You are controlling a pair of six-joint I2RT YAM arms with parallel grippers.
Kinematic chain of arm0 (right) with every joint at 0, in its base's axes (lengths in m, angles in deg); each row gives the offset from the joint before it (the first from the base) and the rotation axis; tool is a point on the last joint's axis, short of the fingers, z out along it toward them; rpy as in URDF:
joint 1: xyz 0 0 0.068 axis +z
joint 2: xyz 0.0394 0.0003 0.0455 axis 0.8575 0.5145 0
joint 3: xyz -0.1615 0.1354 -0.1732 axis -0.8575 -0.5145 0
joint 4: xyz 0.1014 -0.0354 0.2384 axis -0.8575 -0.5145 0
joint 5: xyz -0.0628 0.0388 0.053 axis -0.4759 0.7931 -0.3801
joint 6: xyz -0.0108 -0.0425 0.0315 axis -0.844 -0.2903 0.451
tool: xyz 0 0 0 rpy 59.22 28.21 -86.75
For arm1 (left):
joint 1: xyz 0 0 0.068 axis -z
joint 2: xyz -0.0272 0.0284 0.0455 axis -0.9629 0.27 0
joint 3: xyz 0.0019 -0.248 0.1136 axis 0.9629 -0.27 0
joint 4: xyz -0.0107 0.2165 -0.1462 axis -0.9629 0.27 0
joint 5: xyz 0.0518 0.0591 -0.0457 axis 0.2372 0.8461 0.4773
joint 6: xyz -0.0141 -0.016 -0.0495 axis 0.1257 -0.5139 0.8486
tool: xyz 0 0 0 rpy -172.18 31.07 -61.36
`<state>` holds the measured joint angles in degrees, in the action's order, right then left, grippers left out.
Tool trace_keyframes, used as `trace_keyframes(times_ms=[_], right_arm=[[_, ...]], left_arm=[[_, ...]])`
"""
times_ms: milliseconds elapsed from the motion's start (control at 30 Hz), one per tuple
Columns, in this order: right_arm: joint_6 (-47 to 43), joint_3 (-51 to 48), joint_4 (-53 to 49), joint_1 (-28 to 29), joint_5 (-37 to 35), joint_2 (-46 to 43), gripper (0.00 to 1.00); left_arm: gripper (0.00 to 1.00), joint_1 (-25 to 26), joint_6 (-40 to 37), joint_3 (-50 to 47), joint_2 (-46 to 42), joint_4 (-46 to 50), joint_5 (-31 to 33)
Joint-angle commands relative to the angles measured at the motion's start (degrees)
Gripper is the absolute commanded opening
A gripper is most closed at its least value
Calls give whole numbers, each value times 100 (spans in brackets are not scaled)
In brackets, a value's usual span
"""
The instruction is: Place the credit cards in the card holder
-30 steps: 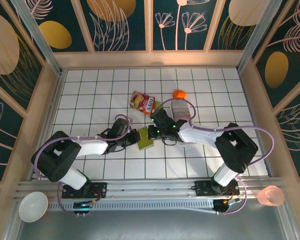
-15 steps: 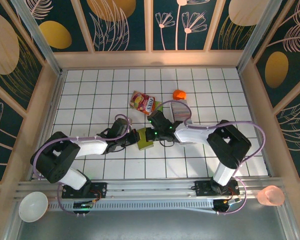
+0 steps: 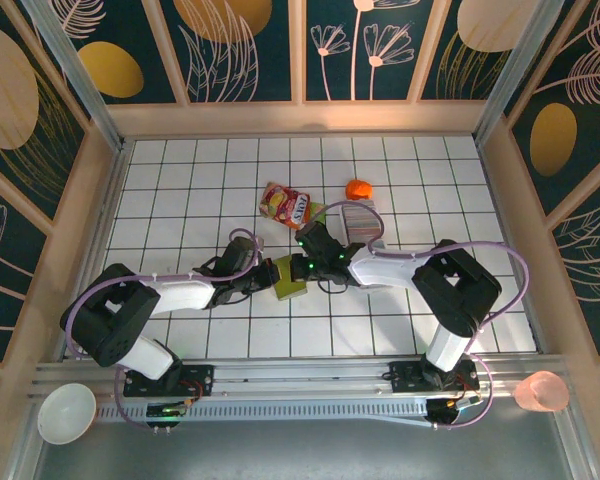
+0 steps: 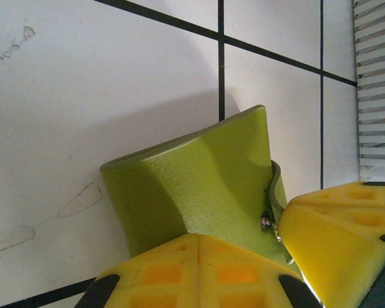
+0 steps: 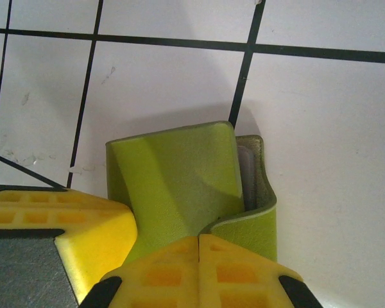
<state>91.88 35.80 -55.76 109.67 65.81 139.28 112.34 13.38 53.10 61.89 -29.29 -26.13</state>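
The olive-green card holder (image 3: 289, 279) lies on the white tiled floor between my two grippers. My left gripper (image 3: 266, 281) comes at it from the left. Its yellow fingers are pressed together on the holder's (image 4: 199, 183) near flap, which is lifted and bent. My right gripper (image 3: 302, 268) reaches in from the right and is shut on the opposite folded edge (image 5: 244, 224). The holder (image 5: 173, 183) gapes slightly there, with a pale grey inside (image 5: 247, 170). The credit cards (image 3: 358, 216) stand as a grey striped block behind the right arm, apart from both grippers.
A red-and-yellow snack packet (image 3: 288, 204) and a small orange thing (image 3: 358, 188) lie behind the holder. A white bowl (image 3: 65, 412) and a pink cup (image 3: 540, 392) sit off the tiles at the near corners. Wooden walls (image 3: 500, 200) ring the floor.
The right arm shifted slightly left, with its gripper still at the card holder's right edge. The left arm and the holder stayed almost still.
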Motion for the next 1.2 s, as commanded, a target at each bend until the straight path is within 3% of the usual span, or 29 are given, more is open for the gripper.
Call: trace_keyframes(times_ms=[0, 700, 1167], right_arm=[[77, 17, 246, 35, -122, 57, 0], [281, -165, 381, 152, -54, 420, 0], [587, -1050, 367, 436, -271, 476, 0]], left_arm=[[0, -63, -51, -171, 26, 423, 234], [0, -64, -30, -225, -3, 326, 192], [0, -64, 20, -251, 66, 196, 202]])
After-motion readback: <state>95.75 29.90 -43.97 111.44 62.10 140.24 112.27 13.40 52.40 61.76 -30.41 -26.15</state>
